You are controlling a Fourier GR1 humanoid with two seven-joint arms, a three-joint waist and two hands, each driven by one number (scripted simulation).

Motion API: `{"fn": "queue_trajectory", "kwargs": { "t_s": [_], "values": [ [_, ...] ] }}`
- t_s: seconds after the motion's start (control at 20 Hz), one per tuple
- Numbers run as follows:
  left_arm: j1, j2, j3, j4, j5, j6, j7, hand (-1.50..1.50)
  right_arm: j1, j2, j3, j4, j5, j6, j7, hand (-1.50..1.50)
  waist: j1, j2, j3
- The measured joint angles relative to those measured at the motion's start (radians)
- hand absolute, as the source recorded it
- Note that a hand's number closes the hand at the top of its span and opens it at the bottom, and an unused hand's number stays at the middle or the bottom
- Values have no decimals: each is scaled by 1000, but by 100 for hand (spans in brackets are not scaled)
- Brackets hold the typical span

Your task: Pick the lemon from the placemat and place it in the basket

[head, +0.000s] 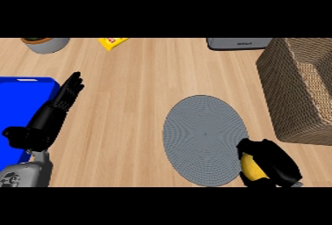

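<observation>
The robot's right hand (271, 163), black and curled, sits at the lower right of the head view, just off the right rim of the round grey woven placemat (205, 139). Its fingers and thumb wrap round the yellow lemon (250, 169), so only a narrow strip of the yellow peel shows between them; the rest of the fruit is hidden by the hand. The lemon is thus in the hand beside the placemat's edge, not in the brown wicker basket (299, 90), which stands at the right side of the light wooden counter (136, 88) and is cut off by the view's right edge. The left hand (57, 107) rests open at the left, fingers straight and pointing up the view, next to a blue tray (23, 94) that is partly cut off at the left edge. Along the far edge, a grey pot (45, 44), a yellow packet (113, 42) and a grey appliance (239, 43) are each only partly visible.
</observation>
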Motion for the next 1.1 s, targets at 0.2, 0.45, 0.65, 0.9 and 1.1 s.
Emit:
{"fn": "queue_trajectory", "kwargs": {
  "t_s": [0.2,0.45,0.65,0.9,1.1],
  "values": [
    [-5,-7,-12,2,-6,-4,-4,0,206,-9,-24,-207,-58,-11,13,150,11,10,2],
    [0,-19,-23,-11,-15,6,2,0,377,31,-57,-405,-246,37,-24,150,14,13,3],
    [19,-15,-19,-18,-10,-2,-4,0,461,87,-84,-596,-439,86,-44,150,9,13,3],
    [24,-7,-13,-30,-7,-7,-5,0,584,104,-197,-852,-685,160,-9,150,14,15,3],
    [-6,-14,-17,-17,-16,3,10,0,642,98,-318,-927,-855,216,46,150,17,17,2]
  ]
}}
